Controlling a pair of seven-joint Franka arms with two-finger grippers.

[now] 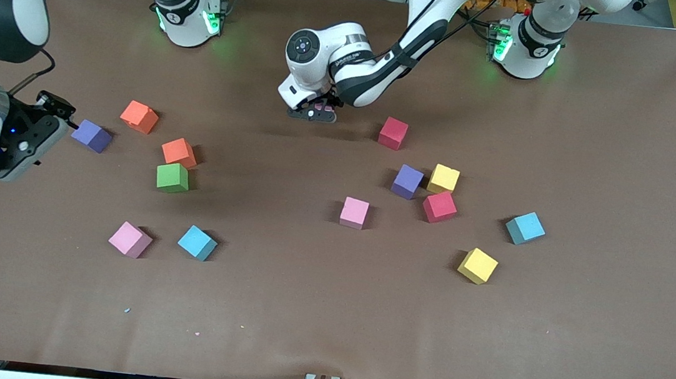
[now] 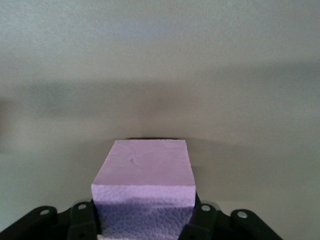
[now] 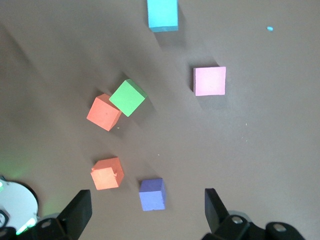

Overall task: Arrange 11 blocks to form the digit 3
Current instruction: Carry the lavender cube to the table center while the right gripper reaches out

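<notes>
My left gripper (image 1: 316, 112) is shut on a pink block (image 2: 145, 175), its fingers (image 2: 82, 220) pressed on two opposite sides. It hangs low over bare table, beside a red block (image 1: 393, 133). Whether the held block touches the table I cannot tell. My right gripper (image 1: 35, 139) stands open at the right arm's end of the table, over bare table next to a purple block (image 3: 152, 195), with nothing between its fingers (image 3: 80, 210). Loose blocks lie scattered: orange (image 1: 139, 116), orange (image 1: 179, 152), green (image 1: 173, 177), pink (image 1: 130, 239), light blue (image 1: 197, 242), pink (image 1: 354, 212).
A cluster of purple (image 1: 407, 181), yellow (image 1: 444, 179) and red (image 1: 440, 206) blocks lies toward the left arm's end. Another light blue (image 1: 525, 227) and yellow (image 1: 477, 266) block lie nearer the front camera. The brown table (image 1: 323, 326) is bare along its front edge.
</notes>
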